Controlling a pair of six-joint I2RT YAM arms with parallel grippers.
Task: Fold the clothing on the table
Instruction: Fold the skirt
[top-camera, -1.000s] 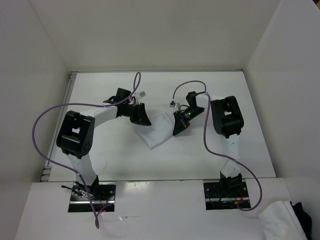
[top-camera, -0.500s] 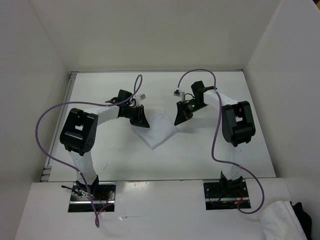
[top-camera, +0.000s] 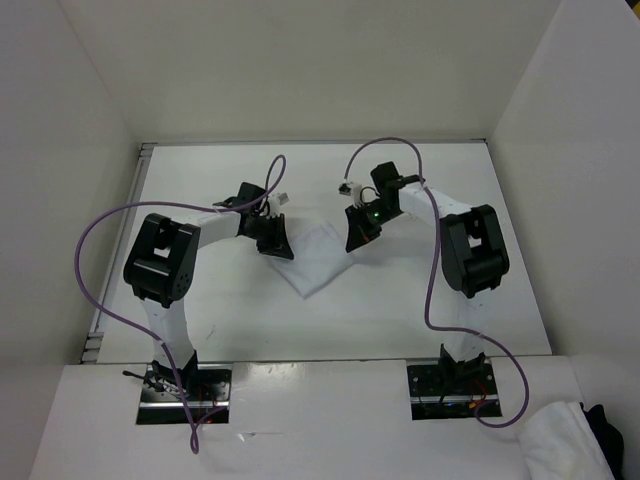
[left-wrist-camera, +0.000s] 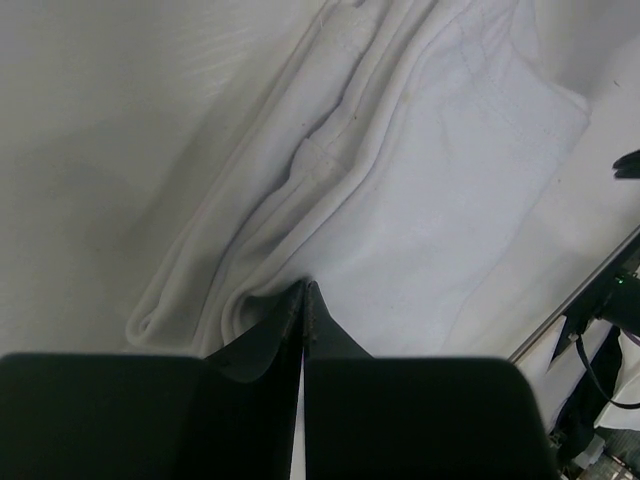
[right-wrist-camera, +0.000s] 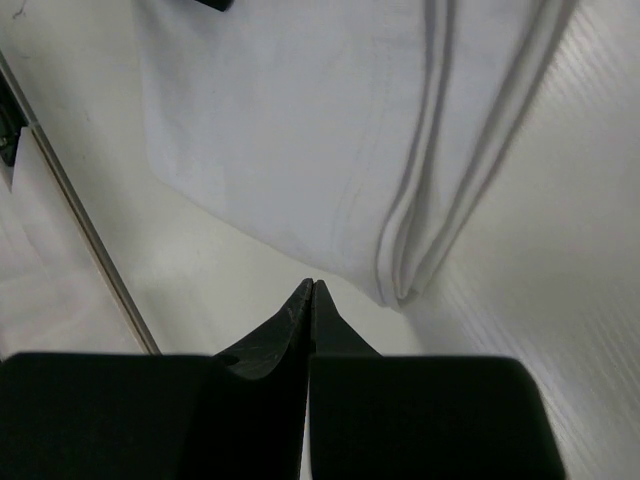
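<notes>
My left gripper (top-camera: 276, 246) meets the left side of the clothing (top-camera: 318, 266), and my right gripper hovers by its right corner. It lies flat on the table (top-camera: 300, 330), a white diamond between them.

The left arm (top-camera: 160, 262) and right arm (top-camera: 472, 250) rise from their bases at the near edge, elbows lifted and bowed outward, forearms angling in toward each other. The left gripper (top-camera: 274, 240) and right gripper (top-camera: 358, 237) point down, near one another but apart. On each, the black fingers (left-wrist-camera: 260, 345) press flat together, tips meeting.
</notes>
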